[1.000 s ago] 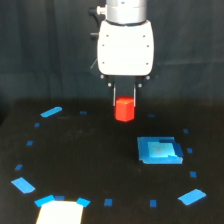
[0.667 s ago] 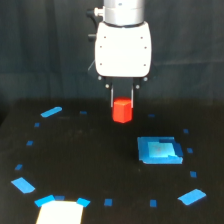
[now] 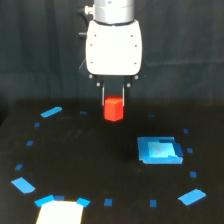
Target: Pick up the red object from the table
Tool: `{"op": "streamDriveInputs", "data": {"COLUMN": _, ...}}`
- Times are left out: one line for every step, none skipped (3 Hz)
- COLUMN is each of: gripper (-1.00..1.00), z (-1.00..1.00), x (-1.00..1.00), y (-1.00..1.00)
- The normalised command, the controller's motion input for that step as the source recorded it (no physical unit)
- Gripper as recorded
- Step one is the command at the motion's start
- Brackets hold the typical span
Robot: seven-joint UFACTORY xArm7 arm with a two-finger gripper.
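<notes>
Gripping the red object [image 3: 113,109], the hand [image 3: 113,95] is pinching its top between two dark fingers. Block is showing bright red-orange, chunky, faceted, matte, sitting low over the black tabletop [image 3: 90,165]; contact unclear. Blue square [image 3: 159,150] is lying well apart.

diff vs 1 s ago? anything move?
The gripper and the red object between its fingers have both shifted slightly left in the view; no new grasp or release visible. The blue square, the tape marks and the table are unchanged.
</notes>
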Motion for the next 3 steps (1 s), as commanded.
{"op": "streamDriveInputs", "data": {"gripper": -1.00, "z": 0.27, "x": 0.21, "y": 0.21}}
{"op": "streamDriveInputs", "data": {"gripper": -1.00, "z": -0.53, "x": -0.30, "y": 0.01}}
{"op": "streamDriveInputs", "data": {"gripper": -1.00, "z": 0.42, "x": 0.03, "y": -0.03}}
